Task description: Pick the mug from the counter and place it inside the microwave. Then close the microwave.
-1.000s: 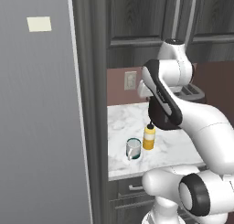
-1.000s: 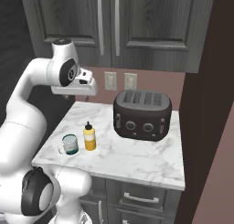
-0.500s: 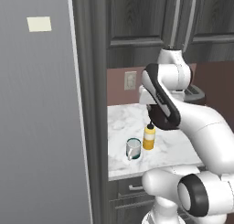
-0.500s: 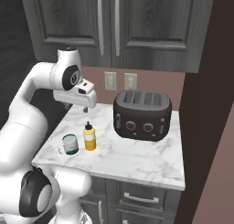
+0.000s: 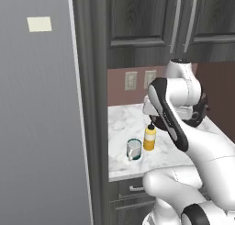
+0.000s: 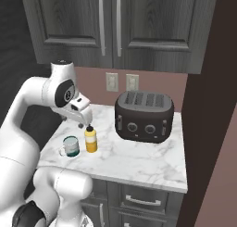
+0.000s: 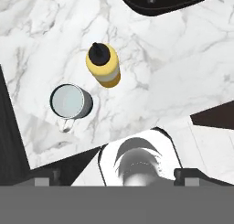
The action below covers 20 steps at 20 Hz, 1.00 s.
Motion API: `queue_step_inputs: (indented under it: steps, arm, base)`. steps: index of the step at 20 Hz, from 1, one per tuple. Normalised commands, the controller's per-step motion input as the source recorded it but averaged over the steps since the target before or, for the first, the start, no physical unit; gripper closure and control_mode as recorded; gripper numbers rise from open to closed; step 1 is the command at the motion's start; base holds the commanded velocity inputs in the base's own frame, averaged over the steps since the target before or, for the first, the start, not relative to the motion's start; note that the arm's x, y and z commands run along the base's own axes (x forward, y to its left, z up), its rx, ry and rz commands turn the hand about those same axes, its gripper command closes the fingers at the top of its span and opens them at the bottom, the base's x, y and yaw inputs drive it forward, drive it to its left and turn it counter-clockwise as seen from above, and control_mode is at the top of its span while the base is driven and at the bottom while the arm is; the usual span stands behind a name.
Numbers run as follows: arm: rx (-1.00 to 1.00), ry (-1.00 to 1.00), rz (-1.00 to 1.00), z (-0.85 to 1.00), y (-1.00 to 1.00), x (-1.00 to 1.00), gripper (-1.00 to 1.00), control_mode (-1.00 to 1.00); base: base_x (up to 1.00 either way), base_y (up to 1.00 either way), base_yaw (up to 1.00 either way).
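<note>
Near the worktop's (image 6: pixel 139 161) front left corner the mug (image 6: pixel 70 146) stands upright, handle toward the edge, free of any grip. Just beside it on its right stands the yellow bottle (image 6: pixel 91 138), black cap up. Above both hangs the claw (image 6: pixel 84 122), pointing down; its fingers are spread. Farther back sits a dark four-slot toaster (image 6: pixel 144 116), before two wall outlets (image 6: pixel 121 82).
</note>
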Motion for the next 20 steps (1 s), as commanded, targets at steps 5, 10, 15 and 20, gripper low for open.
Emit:
queue_step_inputs:
  steps: [5,10,15,20]
  arm:
    - [0.0,0.0,-0.26,-0.32,0.26,-0.01,-1.0,-1.0]
    - [0.0,-0.05,-0.24,-0.19,0.46,0.0,-1.0,-1.0]
    - [0.0,-0.1,-0.15,-0.2,0.39,0.06,-1.0,-1.0]
    - [0.0,-0.04,-0.02,-0.19,0.13,0.11,-1.0,-1.0]
  base:
    - [0.0,0.0,0.0]
    - [0.0,0.0,0.0]
    - [0.0,0.0,0.0]
    - [0.0,0.0,0.0]
